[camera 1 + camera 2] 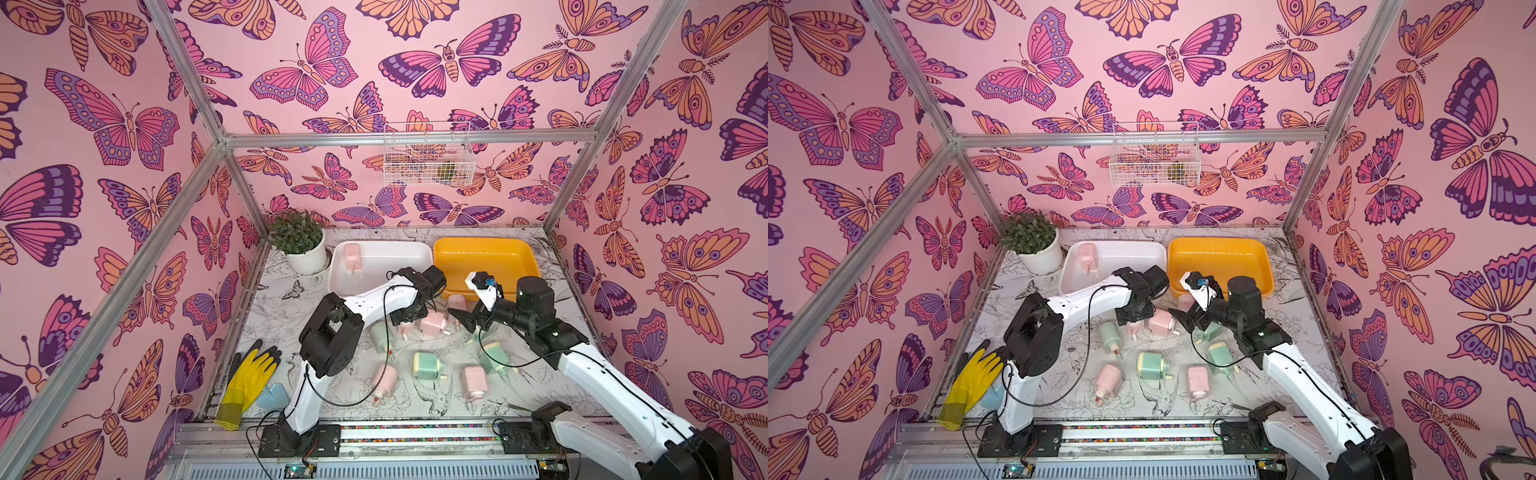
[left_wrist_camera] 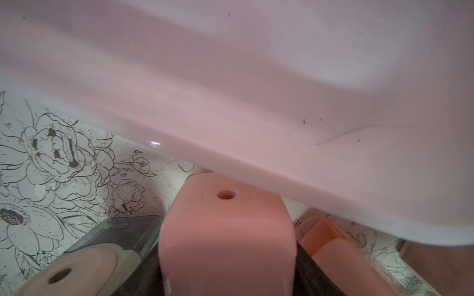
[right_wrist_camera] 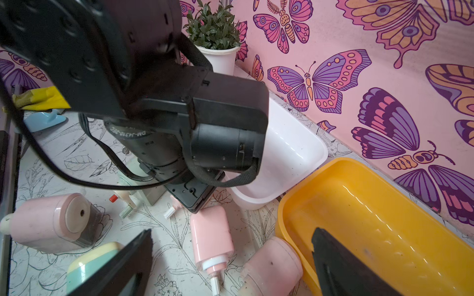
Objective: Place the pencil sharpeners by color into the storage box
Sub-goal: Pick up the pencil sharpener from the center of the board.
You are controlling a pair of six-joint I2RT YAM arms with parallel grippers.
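My left gripper (image 1: pixel 409 318) (image 2: pixel 225 282) is low over the table just in front of the white storage box (image 1: pixel 386 249) (image 2: pixel 282 153). It is shut on a pale pink pencil sharpener (image 2: pixel 225 230), whose sides meet both dark jaws. My right gripper (image 1: pixel 465 322) (image 3: pixel 232 258) hangs open above two more pink sharpeners (image 3: pixel 210 235) (image 3: pixel 272 266), next to the yellow storage box (image 1: pixel 486 257) (image 3: pixel 359 217). One pink sharpener (image 1: pixel 352 257) lies in the white box. Pink (image 1: pixel 384 380) (image 1: pixel 473 382) and mint green sharpeners (image 1: pixel 428 365) (image 1: pixel 380 336) lie scattered on the table.
A potted plant (image 1: pixel 305 249) stands at the back left beside the white box. A yellow glove (image 1: pixel 245 382) and a pale blue object (image 1: pixel 272 397) lie at the front left. A wire basket (image 1: pixel 428 160) hangs on the back wall. The two arms are close together at mid-table.
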